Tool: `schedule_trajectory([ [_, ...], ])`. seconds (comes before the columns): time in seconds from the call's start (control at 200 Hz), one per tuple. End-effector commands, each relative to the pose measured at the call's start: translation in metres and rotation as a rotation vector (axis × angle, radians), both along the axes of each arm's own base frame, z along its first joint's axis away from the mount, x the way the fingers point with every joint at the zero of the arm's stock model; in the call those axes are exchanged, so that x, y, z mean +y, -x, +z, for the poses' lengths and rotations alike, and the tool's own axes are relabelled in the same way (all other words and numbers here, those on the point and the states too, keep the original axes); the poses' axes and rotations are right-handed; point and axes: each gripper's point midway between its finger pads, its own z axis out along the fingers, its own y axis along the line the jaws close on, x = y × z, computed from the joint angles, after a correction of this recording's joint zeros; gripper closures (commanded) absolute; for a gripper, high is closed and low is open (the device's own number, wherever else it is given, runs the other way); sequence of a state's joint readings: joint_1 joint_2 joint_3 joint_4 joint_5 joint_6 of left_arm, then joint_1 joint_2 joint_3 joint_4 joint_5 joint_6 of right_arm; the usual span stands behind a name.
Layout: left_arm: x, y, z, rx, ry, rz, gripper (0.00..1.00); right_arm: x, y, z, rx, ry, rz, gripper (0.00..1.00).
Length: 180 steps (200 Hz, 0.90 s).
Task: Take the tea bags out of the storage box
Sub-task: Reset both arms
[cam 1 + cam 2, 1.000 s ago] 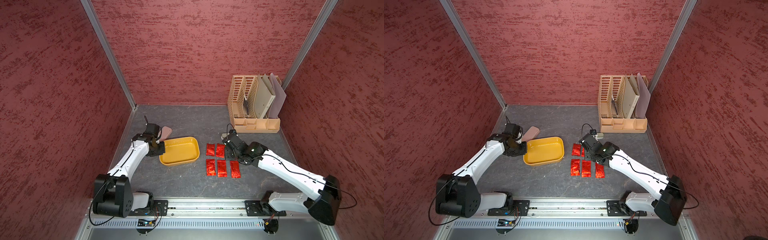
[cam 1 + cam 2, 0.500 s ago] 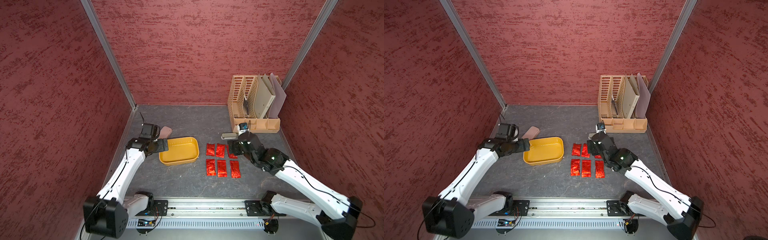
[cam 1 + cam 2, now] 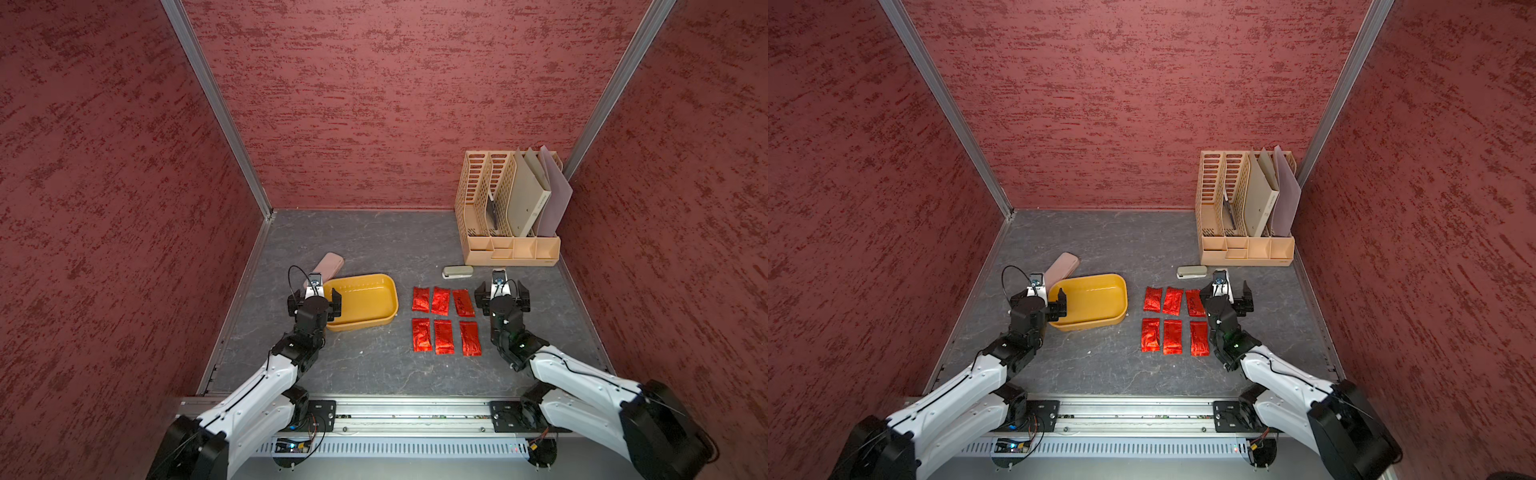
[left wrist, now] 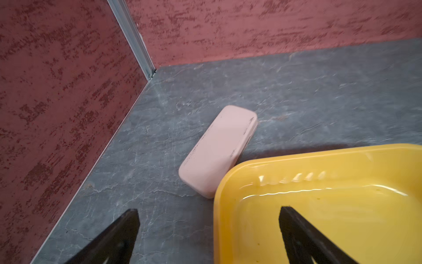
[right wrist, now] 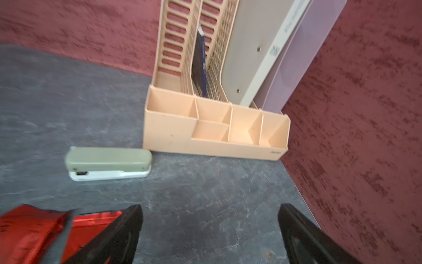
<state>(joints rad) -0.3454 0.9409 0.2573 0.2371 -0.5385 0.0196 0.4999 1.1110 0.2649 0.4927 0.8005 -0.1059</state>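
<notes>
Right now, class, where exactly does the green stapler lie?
In both top views the stapler lies on the robot's right, just in front of the beige file organiser and behind the tea bags.

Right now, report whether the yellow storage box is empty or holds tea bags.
Empty: both top views show the storage box with bare yellow floor; six tea bags lie on the table beside it.

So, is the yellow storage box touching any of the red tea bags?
Apart. Both top views show a strip of bare grey tabletop between the storage box and the nearest tea bags.
</notes>
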Motion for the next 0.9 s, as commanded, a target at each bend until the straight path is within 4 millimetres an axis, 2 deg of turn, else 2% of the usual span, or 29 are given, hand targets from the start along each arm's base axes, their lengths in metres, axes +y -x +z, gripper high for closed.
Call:
schedule_trajectory([
  [0.0,0.008,-0.031,0.033,-0.212,0.082,0.001,0.00,-0.018,-0.021,0.023,-0.174,-0.054,-0.076,0.02],
  [0.02,0.012,-0.033,0.026,-0.210,0.104,-0.003,0.00,-0.017,-0.026,0.023,-0.176,-0.043,-0.056,0.02],
  [0.05,0.022,-0.038,0.029,-0.249,0.114,0.023,0.00,-0.016,-0.033,0.022,-0.191,-0.037,-0.039,0.02],
  [0.1,0.019,-0.046,0.029,-0.260,0.120,-0.017,0.00,-0.015,-0.044,0.029,-0.257,-0.043,-0.030,0.02],
  [0.165,0.024,-0.061,0.029,-0.287,0.102,-0.033,0.00,-0.010,-0.062,0.009,-0.222,-0.019,0.023,0.02],
  [0.21,0.031,-0.073,0.015,-0.261,0.136,-0.023,0.00,-0.021,-0.066,0.015,-0.249,-0.018,-0.049,0.02],
  [0.245,0.031,-0.082,-0.005,-0.217,0.171,-0.051,0.00,-0.027,-0.069,0.013,-0.216,-0.056,-0.060,0.02],
  [0.27,0.034,-0.089,0.001,-0.257,0.147,-0.048,0.00,-0.030,-0.072,0.008,-0.186,-0.085,-0.041,0.03],
  [0.291,0.033,-0.090,0.006,-0.253,0.150,-0.040,0.00,-0.035,-0.075,0.006,-0.169,-0.110,-0.032,0.03],
  [0.321,0.030,-0.090,-0.006,-0.167,0.187,-0.058,0.00,-0.042,-0.078,0.005,-0.161,-0.167,-0.031,0.03],
  [0.366,0.033,-0.094,-0.005,-0.200,0.174,-0.066,0.00,-0.048,-0.082,-0.005,-0.109,-0.234,0.006,0.03],
  [0.436,0.032,-0.095,-0.009,-0.164,0.203,-0.077,0.00,-0.045,-0.089,-0.010,-0.077,-0.276,0.060,0.03],
  [0.471,0.032,-0.096,-0.004,-0.186,0.205,-0.085,0.00,-0.043,-0.092,-0.011,-0.068,-0.277,0.073,0.03],
  [0.501,0.033,-0.095,-0.010,-0.153,0.219,-0.081,0.00,-0.043,-0.093,-0.013,-0.058,-0.284,0.079,0.02],
  [0.591,0.033,-0.095,-0.008,-0.162,0.217,-0.085,0.00,-0.039,-0.091,-0.014,-0.066,-0.301,0.121,0.02],
  [0.631,0.033,-0.095,-0.007,-0.176,0.211,-0.088,0.00,-0.040,-0.085,-0.022,-0.097,-0.293,0.124,0.02],
  [0.661,0.032,-0.095,-0.007,-0.168,0.213,-0.087,0.00,-0.041,-0.079,-0.013,-0.164,-0.290,0.135,0.02],
  [0.711,0.031,-0.095,-0.007,-0.176,0.207,-0.090,0.00,-0.042,-0.070,-0.019,-0.144,-0.304,0.123,0.02],
  [0.771,0.030,-0.095,-0.007,-0.170,0.206,-0.090,0.00,-0.044,-0.071,-0.012,-0.189,-0.295,0.118,0.02],
  [0.897,0.030,-0.095,-0.007,-0.176,0.200,-0.091,0.00,-0.043,-0.084,-0.021,-0.098,-0.305,0.109,0.02],
])
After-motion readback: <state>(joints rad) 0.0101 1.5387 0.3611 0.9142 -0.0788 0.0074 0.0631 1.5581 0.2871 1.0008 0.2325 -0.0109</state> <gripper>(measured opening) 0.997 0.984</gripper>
